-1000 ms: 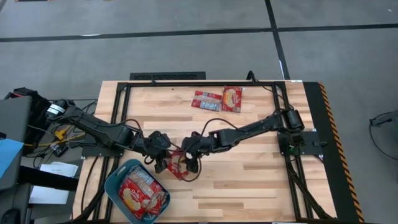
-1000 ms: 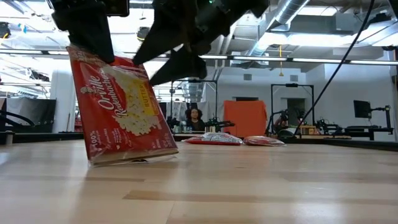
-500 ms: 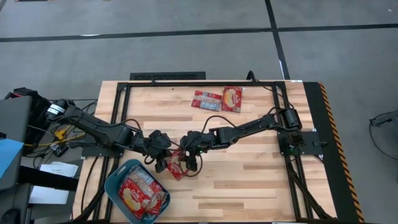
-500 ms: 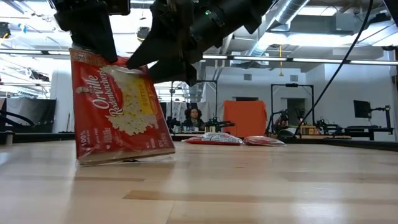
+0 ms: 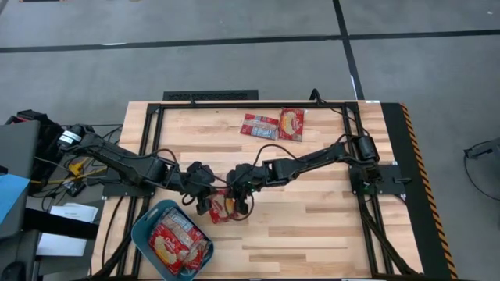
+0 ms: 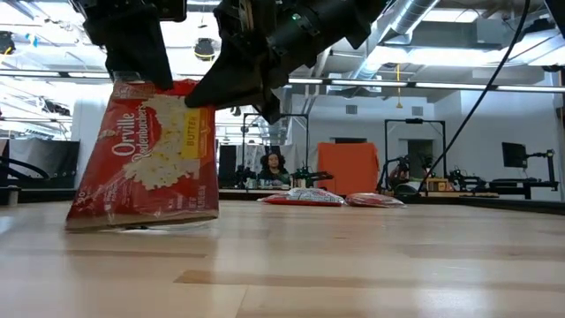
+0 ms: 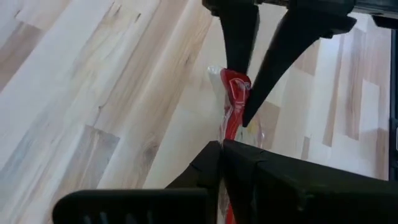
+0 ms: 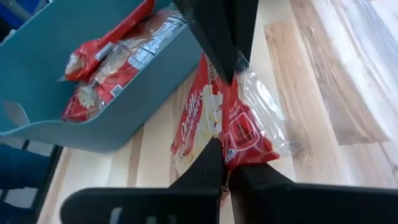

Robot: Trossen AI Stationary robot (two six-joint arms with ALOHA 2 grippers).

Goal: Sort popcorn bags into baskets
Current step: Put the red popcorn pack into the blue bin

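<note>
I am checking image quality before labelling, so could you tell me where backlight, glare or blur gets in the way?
Low view: bright ceiling lights silhouette both grippers, but the held popcorn bag reads clearly. Left wrist view: the fingers are dark and soft. Right wrist view: the bag's clear wrap glints; the basket is sharp.

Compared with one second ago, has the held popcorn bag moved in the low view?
Yes. The held popcorn bag has swung toward the picture's left, away from the two bags lying far back, and it is now closer to upright.
</note>
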